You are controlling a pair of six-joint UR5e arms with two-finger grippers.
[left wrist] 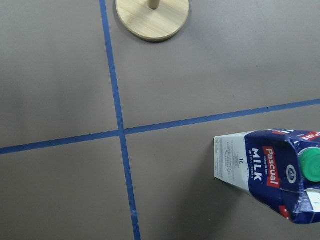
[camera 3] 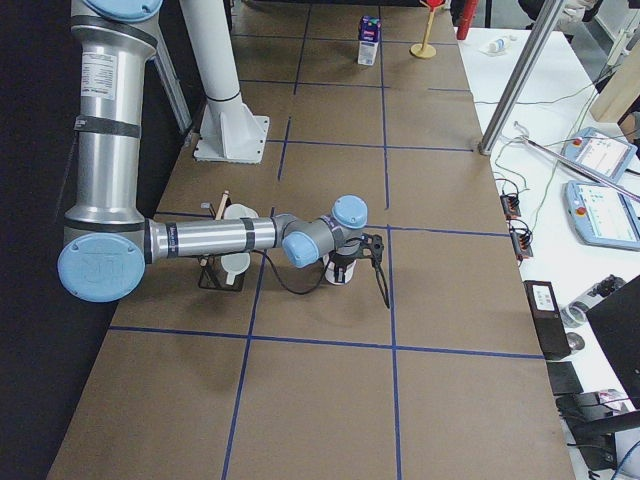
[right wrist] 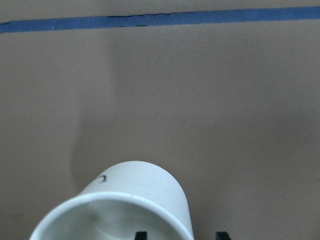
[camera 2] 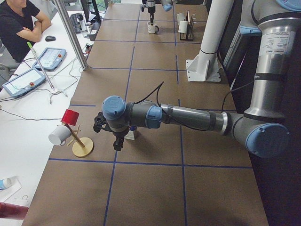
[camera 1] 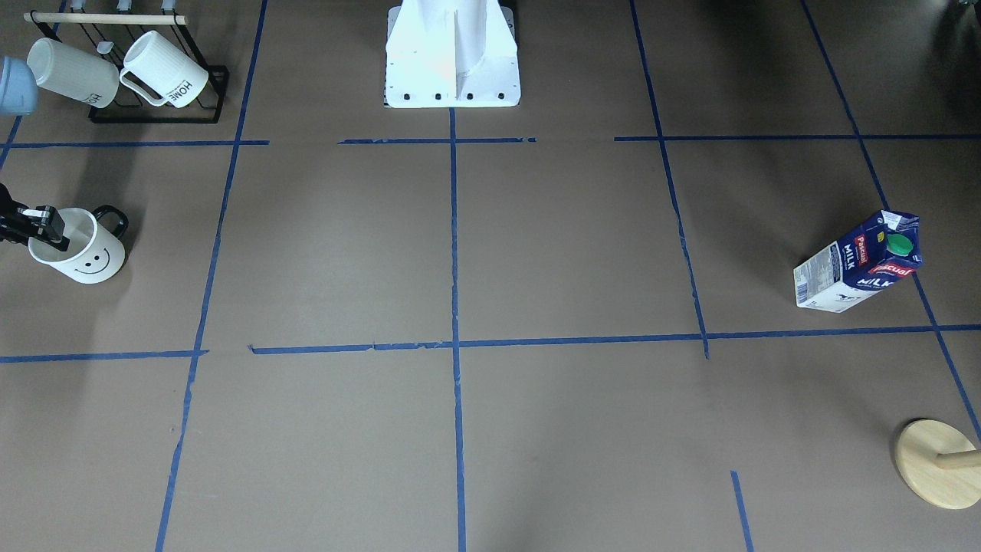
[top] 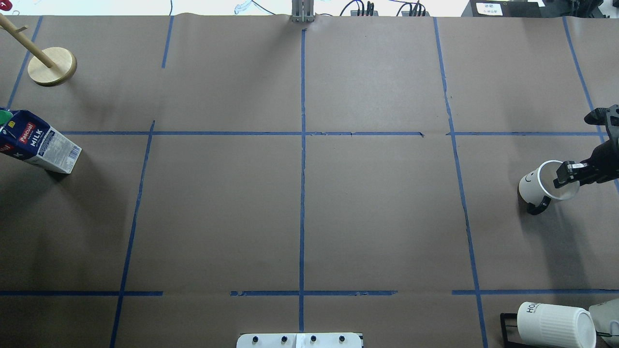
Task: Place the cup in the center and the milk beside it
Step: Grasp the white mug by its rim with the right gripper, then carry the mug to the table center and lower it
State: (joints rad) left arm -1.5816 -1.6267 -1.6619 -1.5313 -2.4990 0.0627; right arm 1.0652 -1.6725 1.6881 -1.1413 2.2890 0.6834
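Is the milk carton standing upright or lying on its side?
Upright. In the exterior right view the milk carton stands on its base, gable top up; the front-facing view shows its green cap on top.

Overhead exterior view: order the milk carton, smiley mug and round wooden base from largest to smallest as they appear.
1. Milk carton, even cut off by the edge.
2. Smiley mug.
3. Round wooden base, only slightly smaller than the mug.
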